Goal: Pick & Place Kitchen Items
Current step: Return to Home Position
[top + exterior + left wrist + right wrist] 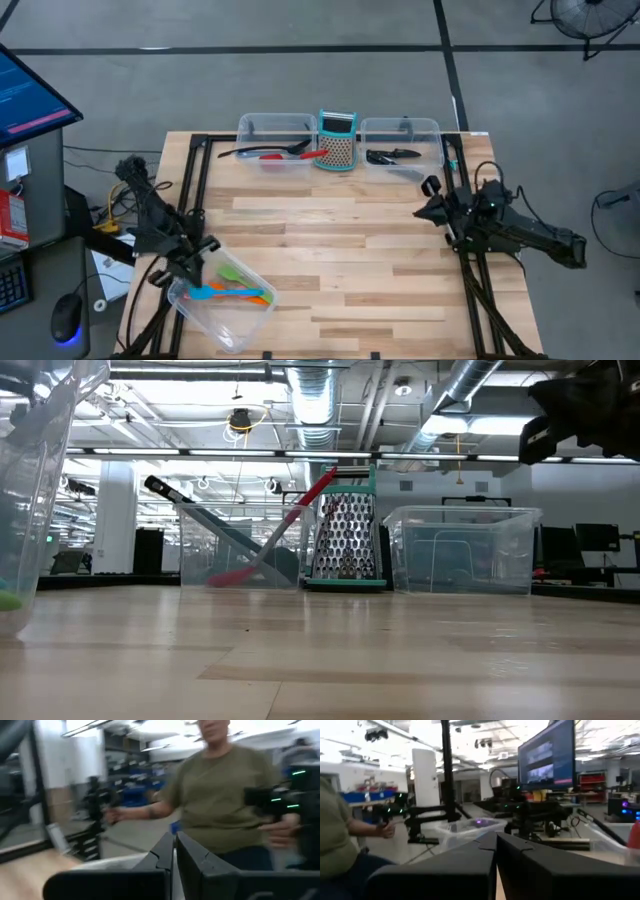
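Left arm: folded at the table edge, well off to the near-left of the grater (337, 140). The left gripper (205, 245) sits just beside the near tub (225, 325), fingers (162, 855) pressed together with nothing between them.

Right arm: folded with its gripper held up, near-right of the grater. The right gripper (425, 208) points toward the table's middle, fingers (520, 852) likewise closed and empty.

Spoons (290, 152), red and black, lie in the left tub (250, 122), just beside the grater on the left-arm side. Knives (392, 156) lie in the right tub (420, 123), on the grater's other side. Spatulas (235, 292), orange, blue and green, lie in the near tub.

A person (220, 795) in an olive shirt stands at the near side of the table, gripping dark handles.
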`<state>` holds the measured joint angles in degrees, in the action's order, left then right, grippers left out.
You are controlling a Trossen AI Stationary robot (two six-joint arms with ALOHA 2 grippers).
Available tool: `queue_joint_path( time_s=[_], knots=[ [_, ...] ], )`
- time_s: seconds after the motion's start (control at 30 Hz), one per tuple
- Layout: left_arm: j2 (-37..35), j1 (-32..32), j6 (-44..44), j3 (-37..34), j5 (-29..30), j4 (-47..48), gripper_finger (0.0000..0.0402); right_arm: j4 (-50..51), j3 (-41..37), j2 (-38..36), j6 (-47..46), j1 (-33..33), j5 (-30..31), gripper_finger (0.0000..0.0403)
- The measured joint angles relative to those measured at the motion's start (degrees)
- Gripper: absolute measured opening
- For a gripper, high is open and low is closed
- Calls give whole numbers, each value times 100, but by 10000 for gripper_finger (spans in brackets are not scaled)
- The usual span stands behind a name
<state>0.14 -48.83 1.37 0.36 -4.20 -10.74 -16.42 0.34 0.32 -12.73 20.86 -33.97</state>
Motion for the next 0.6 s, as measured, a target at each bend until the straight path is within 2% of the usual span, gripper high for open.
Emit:
queue_joint_path(
  time_s=[0.3,0.47,0.6],
  knots=[
    [6,1440,-336,0,693,760,8,762,0,0,459,100,-69,0],
    [0,2279,-11,0,183,767,6,819,0,0,673,212,-124,0],
    [0,2859,-3,0,-308,792,8,939,-2,0,834,342,-467,0]
  ],
)
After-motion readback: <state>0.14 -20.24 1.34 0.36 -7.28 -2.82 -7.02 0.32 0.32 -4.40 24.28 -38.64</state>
